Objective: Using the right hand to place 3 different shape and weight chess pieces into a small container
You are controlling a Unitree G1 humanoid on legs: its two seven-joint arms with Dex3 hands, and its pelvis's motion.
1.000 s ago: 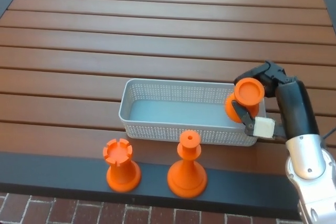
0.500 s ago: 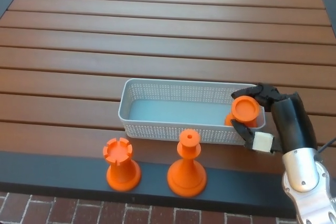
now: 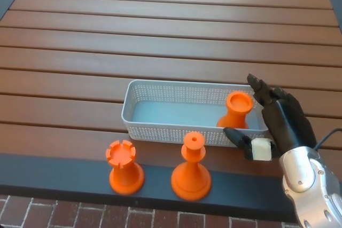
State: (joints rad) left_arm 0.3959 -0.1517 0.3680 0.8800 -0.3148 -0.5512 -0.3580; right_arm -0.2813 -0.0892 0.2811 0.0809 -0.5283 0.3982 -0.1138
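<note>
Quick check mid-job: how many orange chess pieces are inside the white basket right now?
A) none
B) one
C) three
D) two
B: one orange piece stands at the right end inside the white basket, with the right hand open beside it; the rook and the taller piece stand outside, in front of the basket.

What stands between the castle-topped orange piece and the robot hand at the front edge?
In the head view, the tall knob-topped orange piece stands between the castle-topped rook and the right robot hand.
</note>
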